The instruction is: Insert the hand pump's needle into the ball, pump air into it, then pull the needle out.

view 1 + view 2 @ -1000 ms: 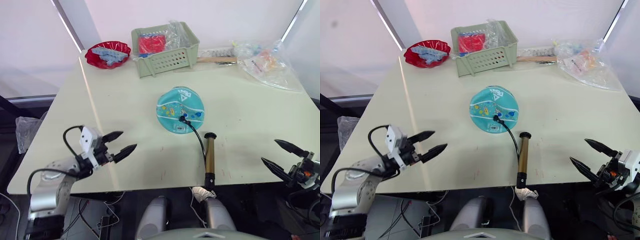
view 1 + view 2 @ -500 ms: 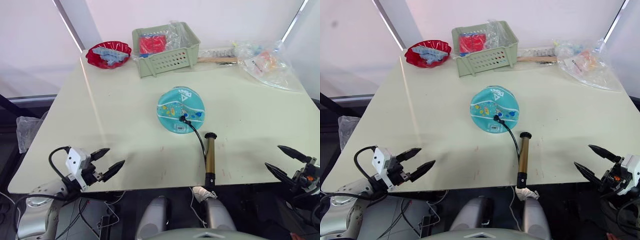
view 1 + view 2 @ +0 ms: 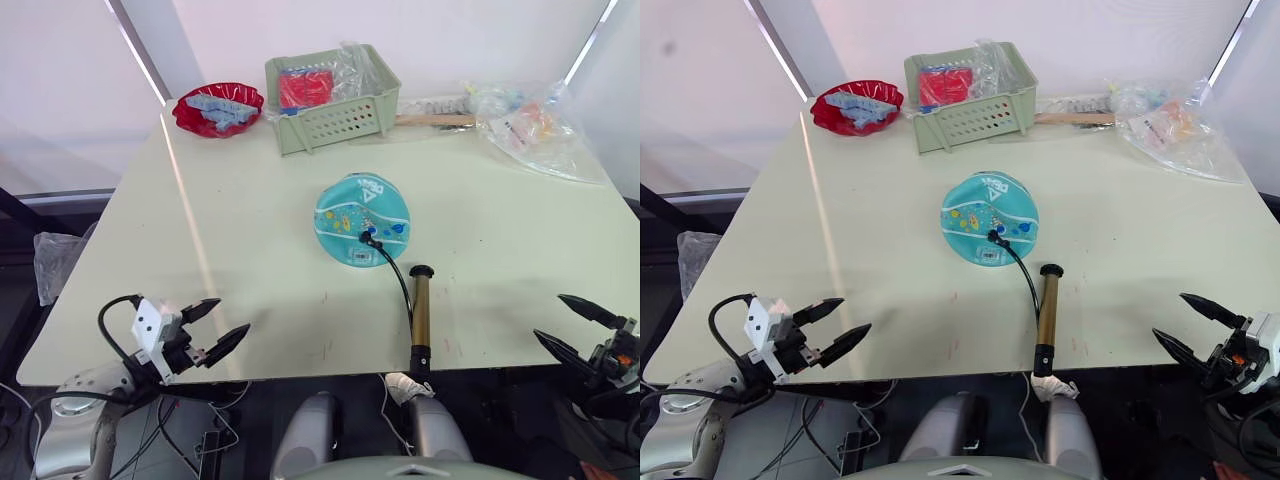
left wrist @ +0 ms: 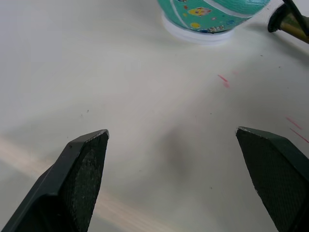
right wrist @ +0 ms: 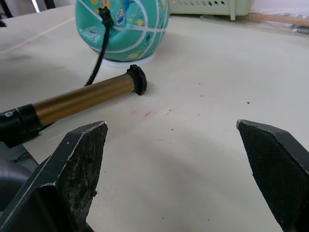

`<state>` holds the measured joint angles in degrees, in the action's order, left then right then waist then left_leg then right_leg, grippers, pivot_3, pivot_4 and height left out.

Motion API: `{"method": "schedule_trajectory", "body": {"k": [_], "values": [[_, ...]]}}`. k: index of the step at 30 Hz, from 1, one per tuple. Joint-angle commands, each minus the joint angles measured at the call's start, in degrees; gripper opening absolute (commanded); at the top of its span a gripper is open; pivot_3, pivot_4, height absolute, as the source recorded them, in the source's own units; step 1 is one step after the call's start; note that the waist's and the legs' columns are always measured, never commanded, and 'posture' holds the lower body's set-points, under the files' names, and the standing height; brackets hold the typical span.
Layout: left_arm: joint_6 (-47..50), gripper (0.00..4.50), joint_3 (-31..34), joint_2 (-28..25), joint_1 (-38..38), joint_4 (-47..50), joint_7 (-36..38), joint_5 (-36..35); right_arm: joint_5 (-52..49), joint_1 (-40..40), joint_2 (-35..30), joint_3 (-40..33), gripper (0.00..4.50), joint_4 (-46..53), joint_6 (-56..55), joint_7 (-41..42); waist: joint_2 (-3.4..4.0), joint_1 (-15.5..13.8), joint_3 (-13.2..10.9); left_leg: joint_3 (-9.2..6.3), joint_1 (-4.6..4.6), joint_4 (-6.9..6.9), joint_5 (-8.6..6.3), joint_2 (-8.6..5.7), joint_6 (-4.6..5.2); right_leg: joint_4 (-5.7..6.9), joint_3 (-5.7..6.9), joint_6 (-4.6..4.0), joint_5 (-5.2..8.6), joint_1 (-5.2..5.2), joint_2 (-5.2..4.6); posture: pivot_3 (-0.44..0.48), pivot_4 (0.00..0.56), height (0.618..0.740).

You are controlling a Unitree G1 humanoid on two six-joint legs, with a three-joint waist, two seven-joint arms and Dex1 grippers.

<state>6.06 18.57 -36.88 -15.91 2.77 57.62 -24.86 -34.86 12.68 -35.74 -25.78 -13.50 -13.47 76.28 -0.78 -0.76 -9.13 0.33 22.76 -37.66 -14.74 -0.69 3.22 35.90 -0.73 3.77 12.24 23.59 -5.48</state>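
The teal ball (image 3: 361,219) sits mid-table on a white ring. A black hose fitting (image 3: 367,239) is plugged into its top; the needle itself is hidden in the ball. From there the hose curves down to the bronze hand pump (image 3: 420,318), which lies on the table pointing at the front edge. My left gripper (image 3: 216,330) hangs open at the front left edge, far from ball and pump. My right gripper (image 3: 569,326) is open off the front right corner. The ball (image 5: 122,25) and the pump (image 5: 79,101) also appear in the right wrist view, and the ball (image 4: 212,12) in the left wrist view.
A green basket (image 3: 335,124) with red packets stands at the back. A red bowl (image 3: 216,108) is at the back left. Clear plastic bags (image 3: 530,125) and a wooden-handled tool (image 3: 432,119) lie at the back right.
My left gripper has dropped back from over the table to its front left edge. My right gripper has sunk slightly lower. Ball and pump have not moved.
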Motion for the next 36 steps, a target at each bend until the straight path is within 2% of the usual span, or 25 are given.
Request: {"method": "schedule_trajectory", "body": {"k": [1,13,17,22,29,36], "values": [[0.1,4.47,-1.62,-1.02,0.11,3.13,0.93,0.29,-2.8,0.4,-1.68,-2.08,4.5,2.78,1.32,2.08,0.01,0.0,0.0,0.0,0.0,0.0,0.0,0.0,0.0,0.0,-0.01,0.0,0.0,0.0,0.0,0.0,0.15,0.737],[10.95,4.47,-11.42,-4.01,3.93,15.88,2.82,-1.81,-6.36,1.45,-4.6,-1.73,4.5,8.25,5.71,9.06,0.06,-0.02,0.02,-0.03,0.03,0.0,0.0,0.0,0.0,-0.01,0.01,0.0,0.0,0.0,-0.01,0.0,0.15,0.737],[17.7,4.47,-20.02,-4.15,12.09,20.29,1.66,0.18,-6.98,0.47,-4.88,-1.32,4.5,8.51,6.88,10.27,0.08,-0.29,0.03,-0.04,0.02,-0.03,0.01,-0.01,0.0,0.0,0.05,0.01,0.0,-0.03,0.01,0.0,0.15,0.737],[26.05,4.47,-26.02,-3.49,20.07,22.5,-1.92,1.25,-6.7,-0.02,-5.06,-1.37,4.5,8.59,7.28,11.17,0.1,0.02,0.03,-0.09,0.02,-0.15,0.01,-0.04,0.01,0.01,0.35,0.02,-0.01,-0.13,0.38,0.0,0.15,0.737],[40.74,4.47,-32.06,3.14,29.23,24.65,-10.02,-0.83,-7.02,0.12,-5.19,-1.74,4.5,10.04,8.09,11.26,0.12,-0.09,0.01,-0.16,0.07,-0.38,0.01,-0.03,0.02,0.06,0.41,0.07,-0.03,-0.19,0.51,0.0,0.15,0.737],[50.0,4.47,-35.54,10.17,33.09,24.21,-16.89,-1.13,-6.99,-0.24,-5.17,-1.6,4.5,10.46,8.43,11.43,0.12,-0.04,0.01,-0.31,0.06,-0.72,0.01,-0.05,0.03,0.06,0.53,0.23,-0.12,-0.41,0.54,0.0,0.15,0.737]]}}
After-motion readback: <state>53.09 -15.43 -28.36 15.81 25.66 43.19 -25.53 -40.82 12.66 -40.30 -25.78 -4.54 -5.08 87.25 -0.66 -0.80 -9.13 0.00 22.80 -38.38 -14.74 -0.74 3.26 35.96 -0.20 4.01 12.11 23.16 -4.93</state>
